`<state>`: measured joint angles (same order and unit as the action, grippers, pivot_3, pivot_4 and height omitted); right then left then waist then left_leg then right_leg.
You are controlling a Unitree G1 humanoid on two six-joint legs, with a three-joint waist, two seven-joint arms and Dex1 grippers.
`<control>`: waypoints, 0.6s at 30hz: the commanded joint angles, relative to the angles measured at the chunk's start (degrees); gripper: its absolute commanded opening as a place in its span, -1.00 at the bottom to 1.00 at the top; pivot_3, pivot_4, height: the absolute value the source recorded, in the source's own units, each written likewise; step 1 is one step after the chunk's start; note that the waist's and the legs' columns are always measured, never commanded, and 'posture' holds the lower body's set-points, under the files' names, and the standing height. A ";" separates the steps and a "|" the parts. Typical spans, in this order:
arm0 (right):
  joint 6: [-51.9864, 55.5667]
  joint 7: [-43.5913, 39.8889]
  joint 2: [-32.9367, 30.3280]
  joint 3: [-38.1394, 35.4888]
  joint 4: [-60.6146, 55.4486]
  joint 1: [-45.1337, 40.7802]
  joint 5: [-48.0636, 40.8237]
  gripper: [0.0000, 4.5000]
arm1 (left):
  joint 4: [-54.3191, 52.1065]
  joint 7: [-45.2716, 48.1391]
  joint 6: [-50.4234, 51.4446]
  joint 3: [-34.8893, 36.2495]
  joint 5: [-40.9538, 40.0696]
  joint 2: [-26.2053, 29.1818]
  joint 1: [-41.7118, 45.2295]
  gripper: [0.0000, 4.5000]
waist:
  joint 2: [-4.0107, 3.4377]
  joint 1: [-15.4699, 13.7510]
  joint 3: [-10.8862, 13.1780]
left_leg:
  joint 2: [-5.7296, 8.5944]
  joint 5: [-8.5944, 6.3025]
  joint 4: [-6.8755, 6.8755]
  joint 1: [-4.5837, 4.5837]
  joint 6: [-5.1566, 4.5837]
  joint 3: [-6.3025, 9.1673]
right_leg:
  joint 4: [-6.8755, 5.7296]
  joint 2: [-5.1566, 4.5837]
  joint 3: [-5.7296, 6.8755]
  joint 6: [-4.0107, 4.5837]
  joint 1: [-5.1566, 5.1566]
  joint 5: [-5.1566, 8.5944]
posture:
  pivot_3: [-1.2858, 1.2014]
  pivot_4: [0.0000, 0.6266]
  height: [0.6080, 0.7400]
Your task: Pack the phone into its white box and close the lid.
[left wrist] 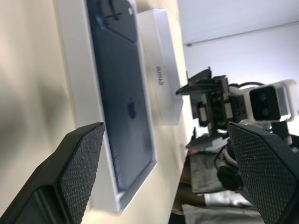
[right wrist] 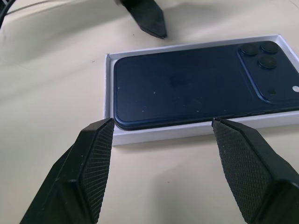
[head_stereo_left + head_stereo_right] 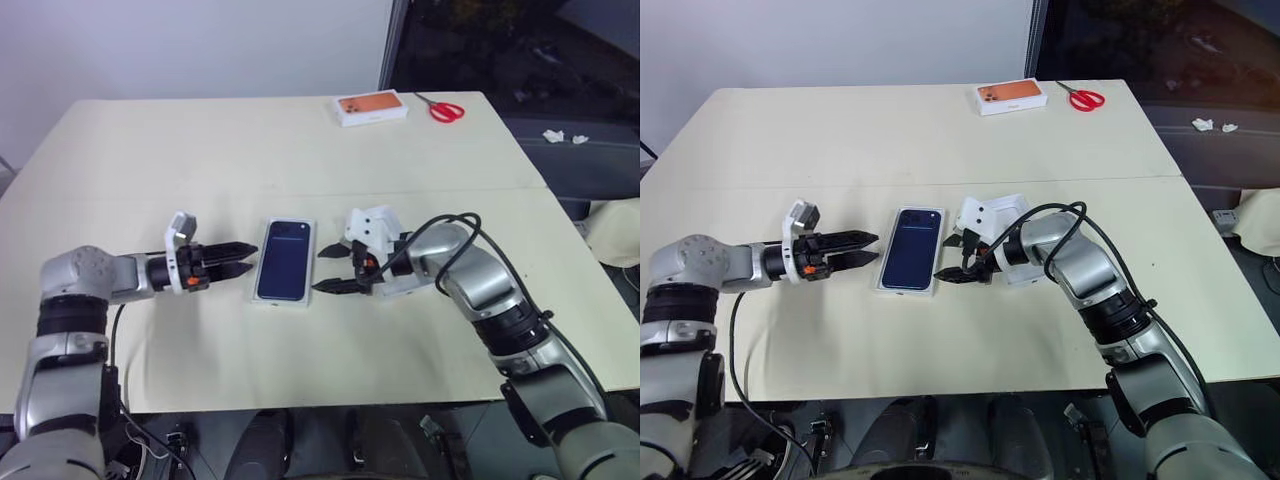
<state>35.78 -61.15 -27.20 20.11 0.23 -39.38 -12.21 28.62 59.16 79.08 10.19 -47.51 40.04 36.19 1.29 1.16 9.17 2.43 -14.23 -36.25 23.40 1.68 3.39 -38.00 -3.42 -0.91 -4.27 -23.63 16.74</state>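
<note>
The phone lay back-up inside the white box, which sat near the middle of the worktop. It looked nearly seated, though its near long edge seemed to ride a little proud of the box wall. The left gripper hovered just beside one long side of the box with its jaws apart, holding nothing. The right gripper faced it from the other side, jaws also apart and empty. The lid lay on the worktop just beyond the box, beside the right gripper.

The step in hand was probably fetching the lid. To do it well, the right gripper should pinch the lid by one long wall, lift it level, square it over the box and lower it straight down, while the left gripper steadies the box so it cannot slide. Pressing the phone flat first would help.
</note>
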 commanded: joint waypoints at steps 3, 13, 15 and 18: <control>-3.81 3.50 1.06 -2.98 1.68 -1.76 0.99 0.56 | -7.10 -5.09 -11.42 6.54 2.76 0.72 -2.10 0.96 | 0.00 -0.26 0.00 | 0.00 0.00 -0.01 0.00 0.00 0.00 | 0.01 -0.01 0.00 0.00 0.02 0.00 | 0.03 -0.52 1.00; -15.68 9.29 2.23 2.75 6.91 0.11 11.60 -1.00 | -11.08 -17.38 -26.86 2.98 13.27 -6.44 -7.21 -0.82 | -0.01 -0.37 0.02 | 0.01 0.00 -0.03 0.00 0.00 -0.02 | 0.01 -0.01 0.01 0.00 0.02 0.00 | 0.03 -0.52 1.00; -16.44 10.29 3.39 3.10 8.11 0.26 12.41 -1.00 | -10.71 -19.33 -30.54 1.10 15.95 -8.98 -7.18 -0.99 | -0.01 -0.39 0.02 | 0.02 0.00 -0.03 0.00 0.00 -0.03 | 0.00 -0.01 0.01 -0.01 0.03 0.00 | 0.03 -0.52 1.00; -19.01 12.84 4.68 4.68 10.46 0.56 15.84 -1.00 | -10.55 -19.69 -32.52 -1.39 17.42 -12.52 -6.57 -0.99 | -0.01 -0.47 0.02 | 0.03 0.00 -0.05 0.00 0.00 -0.02 | 0.00 -0.01 0.02 -0.01 0.05 -0.01 | 0.03 -0.52 1.00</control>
<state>19.16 -49.70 -22.79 24.56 10.63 -38.67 1.92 19.09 39.68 47.68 10.85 -31.45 28.18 29.38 1.28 0.69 9.18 2.46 -14.24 -36.31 23.39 1.67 3.36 -38.00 -3.43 -0.89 -4.27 -23.57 16.73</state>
